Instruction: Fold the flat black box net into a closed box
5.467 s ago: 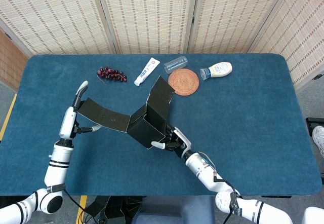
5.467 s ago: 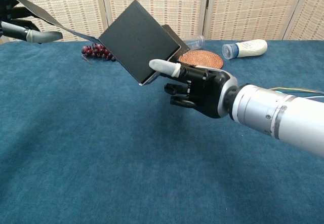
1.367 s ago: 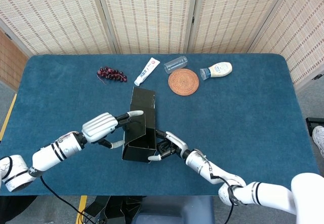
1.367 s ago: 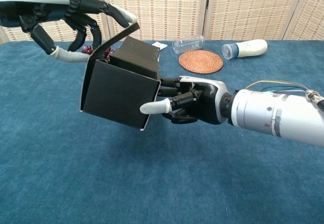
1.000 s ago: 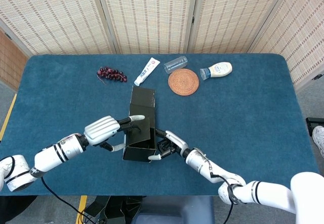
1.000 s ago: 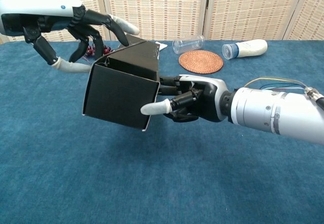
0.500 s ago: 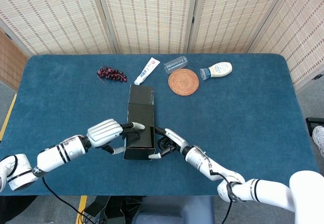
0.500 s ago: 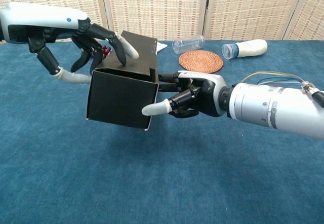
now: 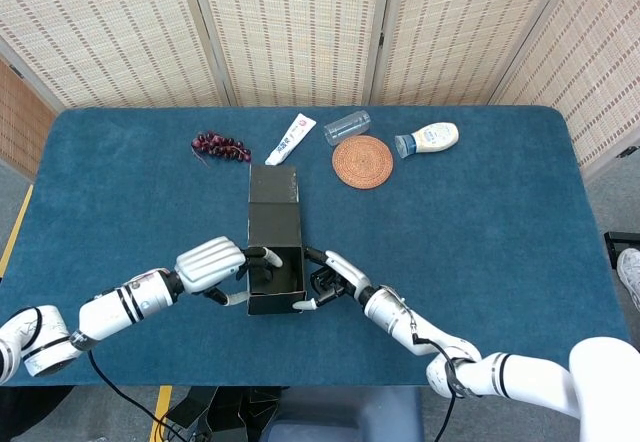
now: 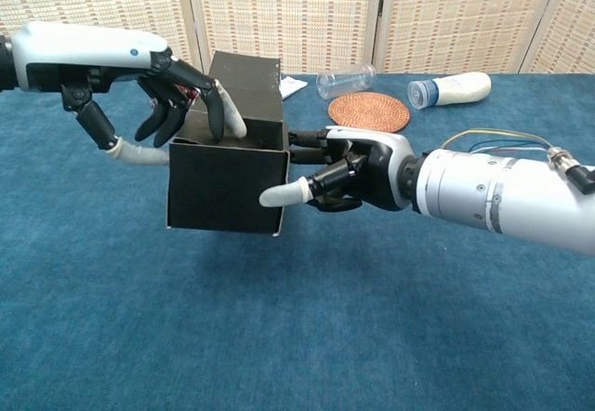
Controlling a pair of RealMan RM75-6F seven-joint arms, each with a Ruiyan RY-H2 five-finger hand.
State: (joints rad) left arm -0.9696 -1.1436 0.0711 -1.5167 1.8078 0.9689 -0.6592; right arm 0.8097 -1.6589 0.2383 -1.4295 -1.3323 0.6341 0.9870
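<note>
Black box now squared, left-hand fingers inside.

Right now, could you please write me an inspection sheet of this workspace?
Surface: blue cloth table, flat, no spills seen.
Job's things: black box, partly folded, top open, lid flap stretched out toward the back.
Clutter: grapes, tube, clear cup on its side, woven coaster, white bottle lying down, all along the far edge.
Hands: left hand reaches its fingers into the open top; right hand holds the box's right side.
Cables: coloured wires on the right forearm.
Surroundings: woven folding screens behind.
</note>
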